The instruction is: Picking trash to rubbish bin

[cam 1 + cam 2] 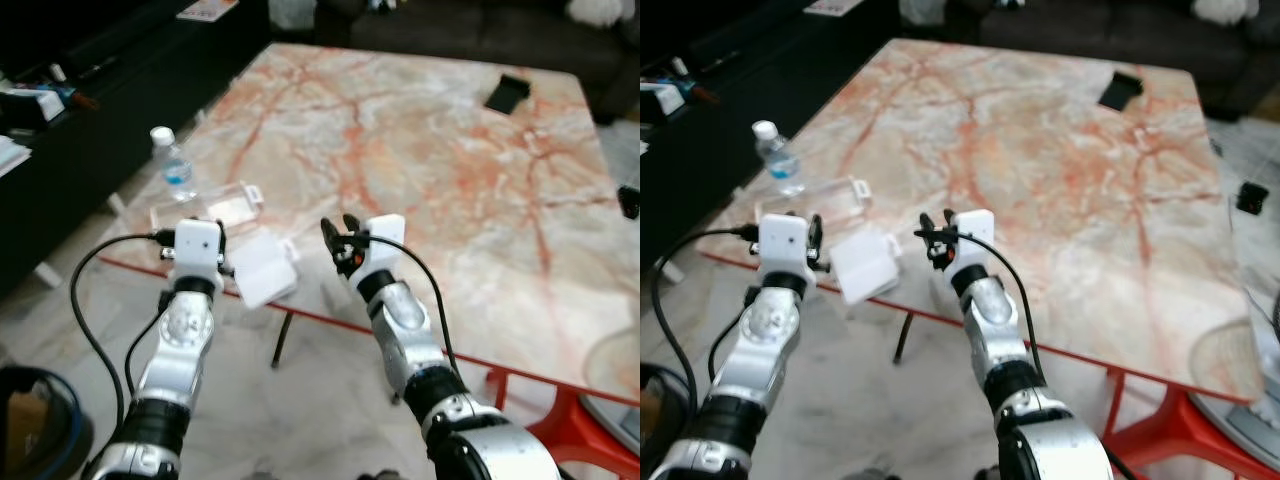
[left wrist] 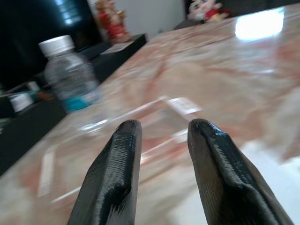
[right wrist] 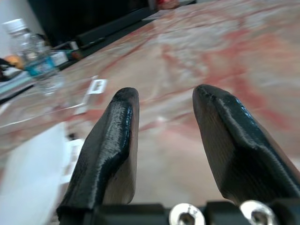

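Head view: I'm holding both arms at the near edge of the tabletop, the left gripper and right gripper flanking a white box; a clear plastic tray and a water bottle are sitting just beyond. Left wrist: fingers spread, empty, pointing at the tray. Right wrist: fingers spread, empty. I'm judging this the reach-for-trash step; next needs closing on one piece.
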Available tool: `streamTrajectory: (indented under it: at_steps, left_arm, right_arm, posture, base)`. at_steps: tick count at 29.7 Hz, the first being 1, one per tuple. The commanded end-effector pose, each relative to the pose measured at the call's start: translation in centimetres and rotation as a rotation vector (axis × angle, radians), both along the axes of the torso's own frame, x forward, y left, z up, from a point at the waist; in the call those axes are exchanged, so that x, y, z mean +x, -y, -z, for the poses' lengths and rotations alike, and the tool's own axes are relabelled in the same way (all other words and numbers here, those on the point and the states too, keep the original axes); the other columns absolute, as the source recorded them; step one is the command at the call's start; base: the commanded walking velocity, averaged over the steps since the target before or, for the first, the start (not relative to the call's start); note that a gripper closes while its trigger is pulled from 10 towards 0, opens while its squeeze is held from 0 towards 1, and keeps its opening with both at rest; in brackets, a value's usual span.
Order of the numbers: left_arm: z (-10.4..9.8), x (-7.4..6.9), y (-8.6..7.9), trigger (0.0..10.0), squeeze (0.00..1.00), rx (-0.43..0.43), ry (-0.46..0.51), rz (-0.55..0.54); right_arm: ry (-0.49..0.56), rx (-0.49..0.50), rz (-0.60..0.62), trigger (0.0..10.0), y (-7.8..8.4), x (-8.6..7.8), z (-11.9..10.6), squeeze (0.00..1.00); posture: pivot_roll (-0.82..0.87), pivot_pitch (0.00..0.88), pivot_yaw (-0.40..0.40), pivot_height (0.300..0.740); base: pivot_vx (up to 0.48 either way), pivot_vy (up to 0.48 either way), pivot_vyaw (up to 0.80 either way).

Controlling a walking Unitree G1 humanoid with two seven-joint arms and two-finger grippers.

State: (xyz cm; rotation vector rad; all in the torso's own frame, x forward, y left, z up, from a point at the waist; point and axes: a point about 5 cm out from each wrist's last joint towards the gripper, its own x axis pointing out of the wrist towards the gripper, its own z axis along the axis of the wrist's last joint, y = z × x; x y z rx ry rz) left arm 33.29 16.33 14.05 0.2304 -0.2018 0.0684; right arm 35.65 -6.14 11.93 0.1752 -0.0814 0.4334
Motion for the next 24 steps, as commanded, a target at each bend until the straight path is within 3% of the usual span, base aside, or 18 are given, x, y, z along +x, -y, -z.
streamTrajectory:
  at_steps: [1, 7, 15, 24]
  left_arm:
    - [0.2, -0.3, -0.9, 10.0, 0.0, 0.023, -0.012, -0.018]
    - [1.1, -1.0, -2.6, 10.0, 0.0, 0.052, -0.053, -0.068]
    - [0.9, -0.8, -3.9, 10.0, 0.0, 0.063, -0.057, -0.116]
    - [0.5, -0.7, -3.6, 10.0, 0.0, 0.062, -0.04, -0.108]
  right_arm:
    - [-0.002, 0.011, -0.027, 10.0, -0.8, -0.1, -0.2, 0.0]
    - [0.0, 0.016, -0.031, 10.0, -0.9, -0.1, -0.4, 0.0]
    - [-0.009, 0.007, -0.043, 10.0, -1.2, -0.2, -0.3, 0.0]
    - [-0.016, -0.017, -0.057, 10.0, -1.5, -0.4, 0.0, 0.0]
  posture:
    - [0.14, 0.126, -0.009, 0.74]
    - [0.14, 0.14, -0.009, 0.74]
    - [0.14, 0.144, -0.01, 0.74]
    - [0.14, 0.145, -0.011, 0.74]
  base:
    - [0.0, 0.0, 0.0]
    - [0.0, 0.0, 0.0]
    - [0.0, 0.0, 0.0]
    - [0.12, 0.0, 0.0]
